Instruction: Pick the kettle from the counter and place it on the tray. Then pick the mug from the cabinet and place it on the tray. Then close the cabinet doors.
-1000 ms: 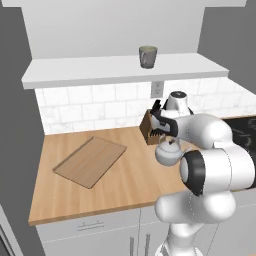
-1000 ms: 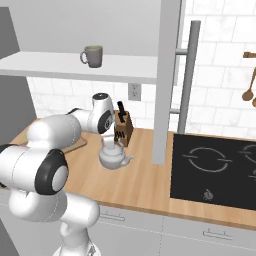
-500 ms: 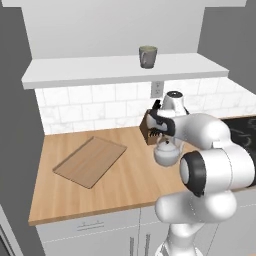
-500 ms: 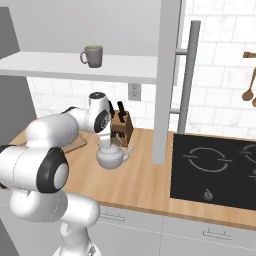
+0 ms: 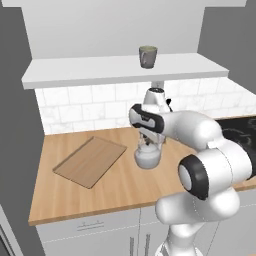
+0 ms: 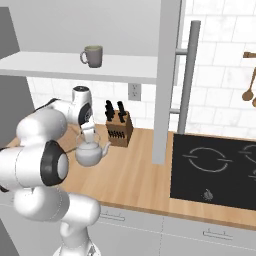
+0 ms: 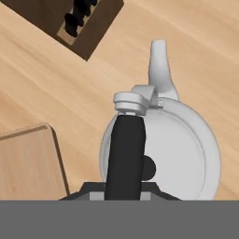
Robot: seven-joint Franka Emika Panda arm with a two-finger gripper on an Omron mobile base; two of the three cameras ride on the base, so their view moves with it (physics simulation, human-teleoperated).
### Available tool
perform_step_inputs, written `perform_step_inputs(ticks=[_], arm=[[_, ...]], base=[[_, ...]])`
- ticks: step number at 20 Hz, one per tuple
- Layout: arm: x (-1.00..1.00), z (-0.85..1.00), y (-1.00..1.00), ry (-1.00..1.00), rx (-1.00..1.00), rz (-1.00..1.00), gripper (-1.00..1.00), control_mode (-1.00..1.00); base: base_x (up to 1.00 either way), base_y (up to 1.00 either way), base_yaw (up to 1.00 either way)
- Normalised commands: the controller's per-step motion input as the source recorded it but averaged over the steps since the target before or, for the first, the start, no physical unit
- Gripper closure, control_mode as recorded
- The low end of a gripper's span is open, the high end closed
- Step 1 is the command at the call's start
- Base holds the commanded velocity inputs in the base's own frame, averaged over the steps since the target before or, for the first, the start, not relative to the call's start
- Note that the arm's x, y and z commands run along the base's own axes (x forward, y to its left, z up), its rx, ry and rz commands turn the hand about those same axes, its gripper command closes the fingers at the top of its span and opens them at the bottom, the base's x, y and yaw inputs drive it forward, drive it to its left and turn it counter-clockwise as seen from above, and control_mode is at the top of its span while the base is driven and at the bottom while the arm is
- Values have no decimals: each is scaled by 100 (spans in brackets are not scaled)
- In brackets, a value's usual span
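the gripper (image 5: 148,141) is clamped narrow on the dark arched handle of the kettle (image 5: 147,156), which hangs directly below it on the wooden counter (image 5: 120,187). held by the handle alone, the kettle may swing or slip, and its spout could clip the knife block (image 6: 119,130) just behind. the tray (image 5: 90,161) lies to the hand's left; the mug (image 5: 148,56) sits above on the open cabinet's shelf.
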Motion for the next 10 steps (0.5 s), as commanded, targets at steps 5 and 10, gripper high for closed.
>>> perform_step_inputs(ticks=[5,10], arm=[[0,0,41,-1,0,12,100,-100],[0,1,88,-26,0,9,100,-100]], base=[[0,0,0],[0,0,0]])
